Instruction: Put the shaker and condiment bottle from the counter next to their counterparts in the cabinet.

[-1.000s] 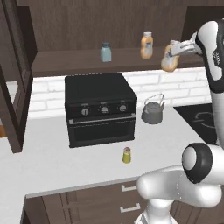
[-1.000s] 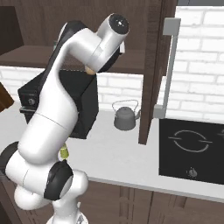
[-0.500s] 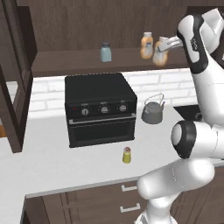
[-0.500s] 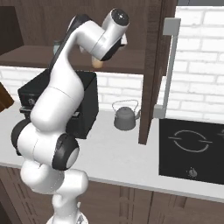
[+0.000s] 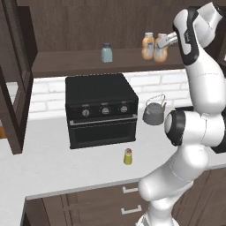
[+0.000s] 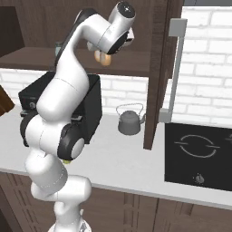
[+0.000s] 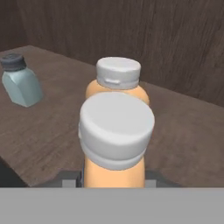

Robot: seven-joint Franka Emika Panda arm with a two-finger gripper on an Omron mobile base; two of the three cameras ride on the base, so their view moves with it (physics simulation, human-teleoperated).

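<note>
My gripper (image 5: pixel 165 43) is shut on the condiment bottle (image 5: pixel 160 49), an orange bottle with a pale cap, inside the dark cabinet (image 5: pixel 88 26). It stands just right of its counterpart orange bottle (image 5: pixel 148 46) on the shelf. In the hand view the held bottle (image 7: pixel 115 148) is directly in front of the counterpart bottle (image 7: pixel 118 83), with the gripper (image 7: pixel 114 178) at its sides. The blue-grey shaker (image 5: pixel 106 52) stands further left on the shelf. The yellow-green shaker (image 5: pixel 128 156) stands on the counter (image 5: pixel 53 172) in front of the oven.
A black toaster oven (image 5: pixel 99 110) sits on the counter below the shelf, with a grey kettle (image 5: pixel 153 112) to its right. A cooktop (image 6: pixel 204 152) lies at the right. The cabinet's upright side panel (image 6: pixel 158 68) stands right of the hand.
The arm has carried the condiment bottle leftward and deeper into the cabinet, from beyond the shelf's front edge to right beside the counterpart bottle. The grip stayed shut.
</note>
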